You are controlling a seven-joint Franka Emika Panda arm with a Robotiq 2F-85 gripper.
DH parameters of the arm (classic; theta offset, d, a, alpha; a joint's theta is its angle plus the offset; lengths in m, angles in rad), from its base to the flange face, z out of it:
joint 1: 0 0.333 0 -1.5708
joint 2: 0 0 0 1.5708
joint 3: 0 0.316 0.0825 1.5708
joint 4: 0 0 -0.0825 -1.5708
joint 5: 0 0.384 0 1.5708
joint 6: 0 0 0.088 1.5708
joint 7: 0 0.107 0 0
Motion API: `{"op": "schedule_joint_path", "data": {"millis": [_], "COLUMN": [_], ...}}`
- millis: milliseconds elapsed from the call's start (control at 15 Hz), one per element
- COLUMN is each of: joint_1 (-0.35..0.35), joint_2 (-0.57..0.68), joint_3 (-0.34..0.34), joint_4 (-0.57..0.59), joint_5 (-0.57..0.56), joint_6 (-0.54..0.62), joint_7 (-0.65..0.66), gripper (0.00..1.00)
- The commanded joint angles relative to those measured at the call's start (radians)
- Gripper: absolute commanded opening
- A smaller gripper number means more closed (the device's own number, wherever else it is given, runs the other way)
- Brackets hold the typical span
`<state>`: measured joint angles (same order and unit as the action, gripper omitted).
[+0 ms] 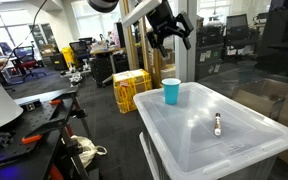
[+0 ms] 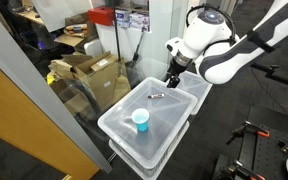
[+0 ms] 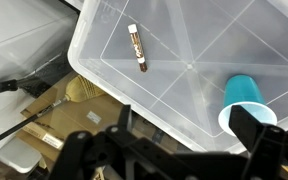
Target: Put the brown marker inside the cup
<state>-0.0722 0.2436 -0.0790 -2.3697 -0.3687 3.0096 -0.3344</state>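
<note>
Your arm (image 2: 224, 45) hangs above one end of the clear bin (image 1: 184, 138), jaws spread wide with nothing between them, well clear of its lid. The blue cup (image 1: 171, 92) stands upright near a corner of that lid. The brown marker (image 1: 218, 124) lies flat nearer the middle, well apart from the cup.

I'd watch three things. The lid looks slick and ridged and probably flexes, so pressing down hard for so thin a stick could bow it and set the marker rolling. If you close off-centre on something that slim, it may pivot or squirt out. The cup looks light and wide-mouthed, so clipping its rim on the way in could tip it, perhaps over the lid's edge.

Only an exterior view shows you the yellow crate (image 1: 131, 88) on the floor beyond, and how high the jaws sit. The wrist view best gives the marker's (image 3: 137, 47) slant and pale end, which look smaller elsewhere.
</note>
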Motion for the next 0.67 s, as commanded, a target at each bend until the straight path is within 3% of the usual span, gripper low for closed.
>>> {"op": "schedule_joint_path", "data": {"millis": [0,600], "joint_1": [-0.024,-0.037], "joint_2": [0.106,0.315], "joint_3": [0.012,0.016], "joint_4": [0.115,0.336], "joint_5": [0.025,0.003], "joint_6": [-0.004,-0.016], "joint_7": [-0.032,-0.064], "gripper": [1.00,1.00]}}
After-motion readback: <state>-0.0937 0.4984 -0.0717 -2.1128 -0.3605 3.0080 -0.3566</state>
